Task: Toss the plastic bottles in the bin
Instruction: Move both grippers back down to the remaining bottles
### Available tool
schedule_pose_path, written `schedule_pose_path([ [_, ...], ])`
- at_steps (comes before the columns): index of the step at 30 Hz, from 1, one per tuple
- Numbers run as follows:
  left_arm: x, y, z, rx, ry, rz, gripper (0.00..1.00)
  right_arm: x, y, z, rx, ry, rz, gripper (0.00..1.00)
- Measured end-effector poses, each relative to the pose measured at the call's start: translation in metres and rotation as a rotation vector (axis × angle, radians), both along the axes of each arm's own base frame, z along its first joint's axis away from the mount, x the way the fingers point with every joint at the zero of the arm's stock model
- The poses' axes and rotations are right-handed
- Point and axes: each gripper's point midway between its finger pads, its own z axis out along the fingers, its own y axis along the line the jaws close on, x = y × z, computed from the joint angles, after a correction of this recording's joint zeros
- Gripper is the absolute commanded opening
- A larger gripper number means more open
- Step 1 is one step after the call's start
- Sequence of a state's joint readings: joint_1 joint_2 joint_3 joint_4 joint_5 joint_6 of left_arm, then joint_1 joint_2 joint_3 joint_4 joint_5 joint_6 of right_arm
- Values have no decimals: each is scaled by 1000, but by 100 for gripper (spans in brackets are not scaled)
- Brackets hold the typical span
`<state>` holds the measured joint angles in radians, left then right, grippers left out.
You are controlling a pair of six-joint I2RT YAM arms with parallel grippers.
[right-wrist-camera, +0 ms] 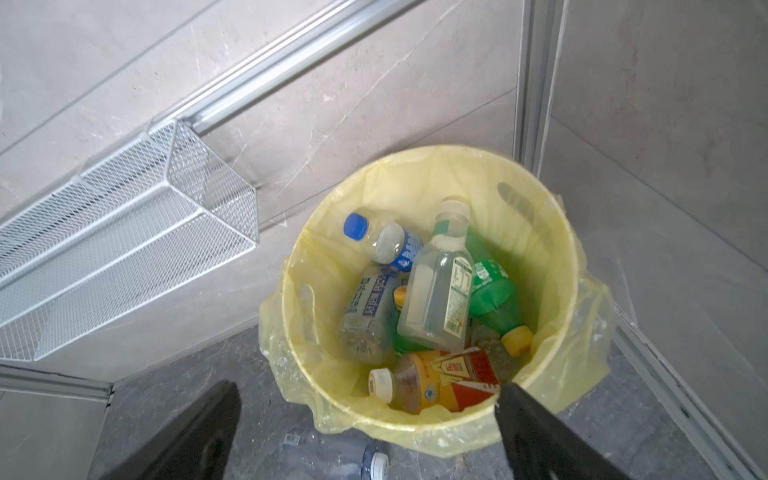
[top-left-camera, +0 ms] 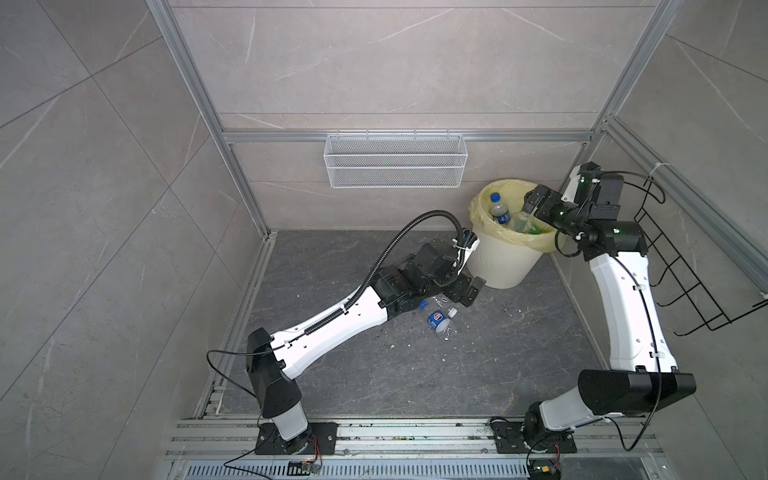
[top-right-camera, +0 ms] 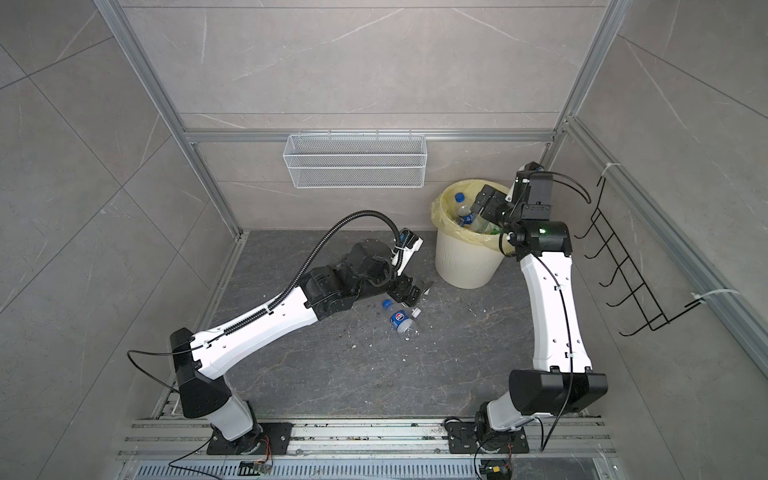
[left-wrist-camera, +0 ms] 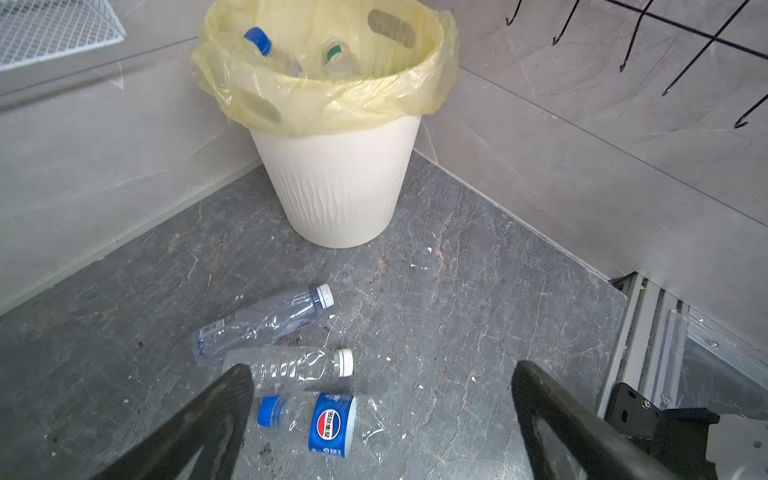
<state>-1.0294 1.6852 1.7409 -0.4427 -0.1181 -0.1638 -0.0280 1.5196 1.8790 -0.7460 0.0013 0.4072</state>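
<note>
The bin (top-left-camera: pixel 505 266), cream-white and ribbed with a pale yellow bag, stands in the far right corner of the dark floor. It holds several plastic bottles, among them a blue-capped one (right-wrist-camera: pixel 382 241), a clear one (right-wrist-camera: pixel 436 286), a green one (right-wrist-camera: pixel 494 291) and an orange-labelled one (right-wrist-camera: pixel 440 382). My right gripper (right-wrist-camera: pixel 368 390) hangs open over the bin's near rim (top-left-camera: pixel 536 201), holding nothing. Three crushed bottles lie on the floor left of the bin: a blue-labelled one (left-wrist-camera: pixel 328 424), a white-capped one (left-wrist-camera: pixel 291 365) and a third clear one (left-wrist-camera: pixel 257 320). My left gripper (left-wrist-camera: pixel 382 374) is open high above the floor.
A white wire mesh basket (top-left-camera: pixel 395 160) hangs on the back wall. A black wire rack (top-left-camera: pixel 685 257) hangs on the right wall behind my right arm. Small white scraps lie scattered on the floor (top-left-camera: pixel 415 365). Aluminium rails (top-left-camera: pixel 415 432) run along the front edge.
</note>
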Motion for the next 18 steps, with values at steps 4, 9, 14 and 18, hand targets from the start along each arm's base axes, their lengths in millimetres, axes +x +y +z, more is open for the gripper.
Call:
schedule_pose_path([
  [4,11,12,-20,-3,73,70,100,-10,15,-23,7,43,35,100],
  [9,33,40,-63,-17,236,209,100,-29,34,-41,-11,71,72,100],
  [14,46,68,-110,-56,441,379,100,-54,52,-60,-44,93,106,100],
  [18,46,75,-137,-120,622,484,100,-72,79,-90,-80,135,173,100],
])
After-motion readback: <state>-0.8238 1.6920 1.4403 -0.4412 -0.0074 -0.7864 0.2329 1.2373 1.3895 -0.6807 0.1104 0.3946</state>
